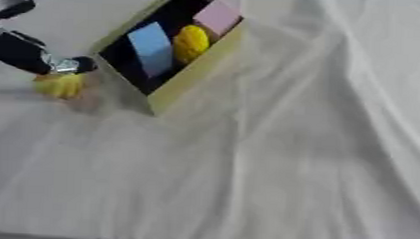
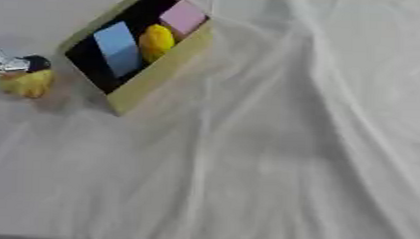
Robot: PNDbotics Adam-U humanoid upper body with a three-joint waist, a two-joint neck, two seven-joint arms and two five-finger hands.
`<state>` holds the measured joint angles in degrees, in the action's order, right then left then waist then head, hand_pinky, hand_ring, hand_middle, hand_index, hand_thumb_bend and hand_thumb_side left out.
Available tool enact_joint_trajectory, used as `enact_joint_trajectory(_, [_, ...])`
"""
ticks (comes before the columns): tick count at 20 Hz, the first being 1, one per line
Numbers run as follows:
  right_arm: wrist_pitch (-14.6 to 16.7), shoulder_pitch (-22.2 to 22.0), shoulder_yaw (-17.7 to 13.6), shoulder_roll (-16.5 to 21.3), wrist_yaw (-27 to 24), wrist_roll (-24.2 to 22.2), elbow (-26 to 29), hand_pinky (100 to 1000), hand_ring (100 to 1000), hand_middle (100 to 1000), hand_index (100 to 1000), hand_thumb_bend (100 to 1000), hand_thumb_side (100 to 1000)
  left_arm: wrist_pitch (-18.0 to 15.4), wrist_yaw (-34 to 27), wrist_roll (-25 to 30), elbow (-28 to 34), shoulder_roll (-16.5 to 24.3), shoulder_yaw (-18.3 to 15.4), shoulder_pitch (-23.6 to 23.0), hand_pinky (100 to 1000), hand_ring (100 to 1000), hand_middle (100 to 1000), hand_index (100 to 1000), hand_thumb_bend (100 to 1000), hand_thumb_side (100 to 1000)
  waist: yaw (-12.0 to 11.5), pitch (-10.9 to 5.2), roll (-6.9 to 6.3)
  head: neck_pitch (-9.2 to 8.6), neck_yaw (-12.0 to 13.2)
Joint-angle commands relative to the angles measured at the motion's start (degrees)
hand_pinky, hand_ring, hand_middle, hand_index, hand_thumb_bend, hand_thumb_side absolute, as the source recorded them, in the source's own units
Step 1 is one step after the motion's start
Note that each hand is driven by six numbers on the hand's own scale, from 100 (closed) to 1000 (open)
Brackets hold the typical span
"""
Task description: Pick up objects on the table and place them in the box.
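**Box with three items; one yellow item outside at the left hand**

Box [image 1: 190, 73]: shallow, tan-walled, dark inside, lying askew on the white cloth [image 1: 273, 168] in the upper left of both eye views. Its far corner is cut off by the top edge of the view.

Contents, from near end to far end:
- Blue block [image 1: 152, 47], thick and light-coloured, leaning across the dark floor of the box.
- Yellow lump [image 1: 190, 43], rounded, just beside the blue block and against the right wall. Its surface is too blurred to name it further.
- Pink block [image 1: 217, 16], at the far end, touching or nearly touching the yellow lump.

Outside the box: a yellow object [image 1: 59, 85], rounded and soft-edged, on the cloth just left of the box's near corner, apart from the wall.

Left hand [image 1: 65, 65]: black with a silver joint, entering from the upper left, directly over the yellow object and in contact with its top. Whether its fingers are curled round the object or merely resting on it cannot be told; the fingers are blurred and partly hidden by the wrist.

Right hand: not seen in either view.

Cloth: wrinkled, with long folds running down the right half.
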<state>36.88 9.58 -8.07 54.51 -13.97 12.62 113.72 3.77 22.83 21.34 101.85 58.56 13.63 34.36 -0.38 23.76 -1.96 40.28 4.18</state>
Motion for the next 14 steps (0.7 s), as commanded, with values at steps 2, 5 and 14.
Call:
enact_joint_trajectory(2, [-0.5,0.5,-0.7,0.2,0.5,0.6,0.9,924,843,766,862,100,504,-0.7,0.5,2.3,-1.2,2.5,0.1,-0.5,882,905,866,943,649,347,0.1,-1.26,0.25,0.32,0.4])
enact_joint_trajectory(5, [-0.9,0.8,-0.7,-0.2,0.2,0.6,0.9,924,842,765,861,100,506,-0.9,0.8,3.1,-2.9,2.0,0.9,-0.5,876,901,861,936,642,314,0.3,-1.39,0.47,0.35,0.0])
enact_joint_trajectory(14, [-1.2,0.9,-0.7,-0.9,0.6,0.4,0.9,926,839,760,858,100,519,-0.3,1.3,3.6,-6.3,1.2,1.5,-0.5,848,879,798,929,601,321,0.5,-0.85,0.61,-2.50,-3.0])
